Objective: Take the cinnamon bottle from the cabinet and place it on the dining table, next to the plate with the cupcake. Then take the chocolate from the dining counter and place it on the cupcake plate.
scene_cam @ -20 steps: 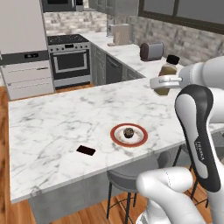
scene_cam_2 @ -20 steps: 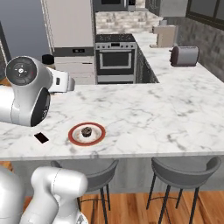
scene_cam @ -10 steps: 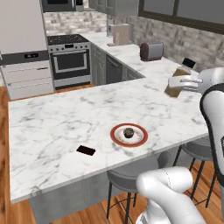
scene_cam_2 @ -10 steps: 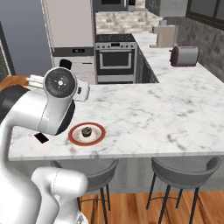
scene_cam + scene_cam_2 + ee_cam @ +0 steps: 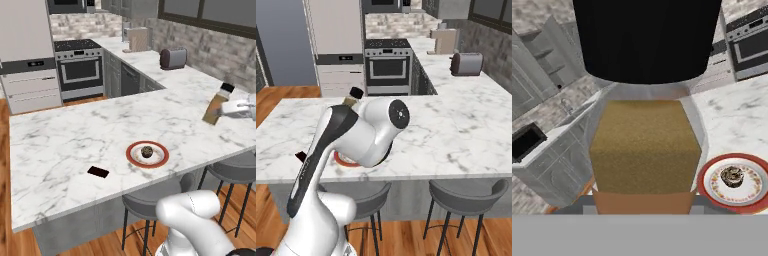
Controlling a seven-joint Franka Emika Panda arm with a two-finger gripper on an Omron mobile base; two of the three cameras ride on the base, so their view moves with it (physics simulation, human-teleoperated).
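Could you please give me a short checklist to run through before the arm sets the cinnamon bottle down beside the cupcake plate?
1. Bottle held: the cinnamon bottle sits in the gripper - ok.
2. Bottle upright: it tilts, cap leaning right in the left base view - not ok.
3. Bottle near the plate: it hangs well off to the plate's right - not ok.
4. Free marble on the dining table beside the plate - ok.
5. The cupcake sits on the plate - ok.
6. The chocolate lies apart from the plate, out of the way - ok.

one cinnamon bottle (image 5: 218, 103); one plate (image 5: 147, 153), one cupcake (image 5: 147, 151); one chocolate (image 5: 98, 172), two stools (image 5: 231, 167)
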